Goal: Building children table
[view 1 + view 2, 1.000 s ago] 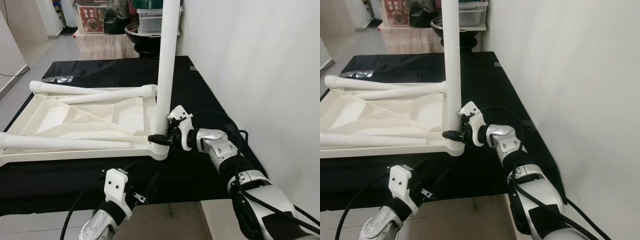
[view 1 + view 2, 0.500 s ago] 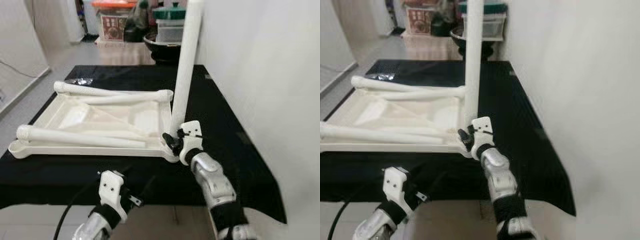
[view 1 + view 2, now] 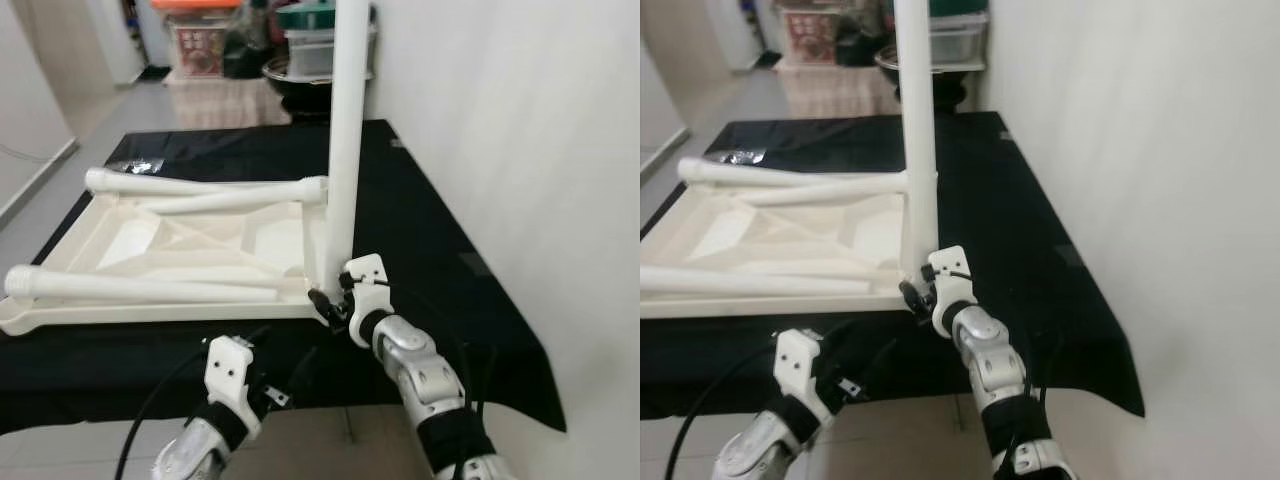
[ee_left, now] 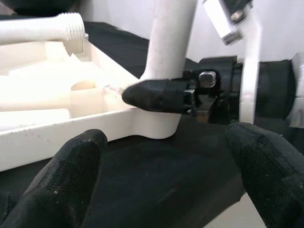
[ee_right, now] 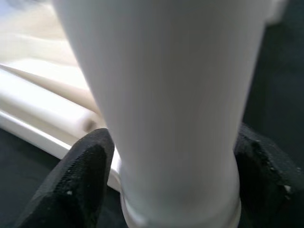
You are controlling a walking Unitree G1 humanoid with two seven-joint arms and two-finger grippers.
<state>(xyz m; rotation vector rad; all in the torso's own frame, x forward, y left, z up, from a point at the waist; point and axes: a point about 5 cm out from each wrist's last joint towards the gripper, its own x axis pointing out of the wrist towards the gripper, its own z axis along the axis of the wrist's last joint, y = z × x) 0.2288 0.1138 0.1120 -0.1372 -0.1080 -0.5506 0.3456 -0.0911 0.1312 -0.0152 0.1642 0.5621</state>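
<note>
Black cloth (image 3: 420, 215) covers the worktop; at centre frame the right gripper (image 3: 327, 301) is open around the base of the upright white plastic table leg (image 3: 345, 150) on the overturned white tabletop (image 3: 190, 245). Lower left, the left gripper (image 4: 166, 190) hangs spread, holding nothing.

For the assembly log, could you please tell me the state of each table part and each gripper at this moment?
Tabletop: upside down on the black cloth.
Upright leg: standing in the near right corner socket.
Loose legs: three, lying across the tabletop.
Right gripper: open around the upright leg's base.
Left gripper: open, below the table's near edge, holding nothing.
</note>
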